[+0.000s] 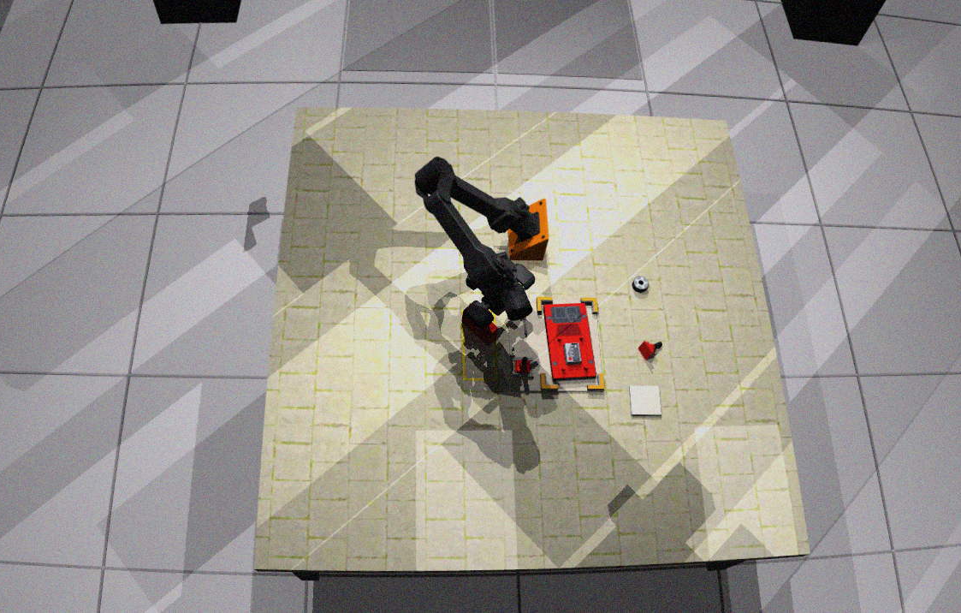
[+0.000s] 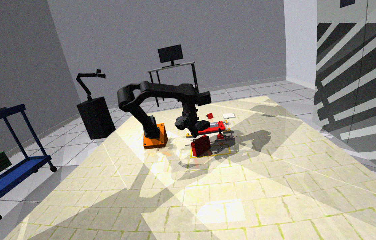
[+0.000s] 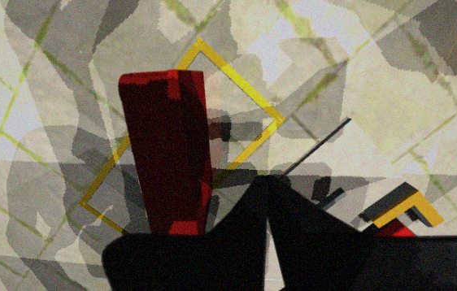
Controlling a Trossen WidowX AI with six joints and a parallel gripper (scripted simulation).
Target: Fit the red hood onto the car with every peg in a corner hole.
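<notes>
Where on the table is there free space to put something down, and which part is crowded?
Free: the wide near half of the table, below the white tile, and the far strip beyond the orange base. Crowded: around the car in its jig, where the hood stands on edge under the shut, empty gripper.

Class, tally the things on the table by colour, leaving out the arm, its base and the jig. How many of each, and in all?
Red: 4 (hood, car chassis, small piece beside the chassis, small piece farther off)
White: 1 (flat square)
Grey: 1 (round piece)
Total: 6
</notes>
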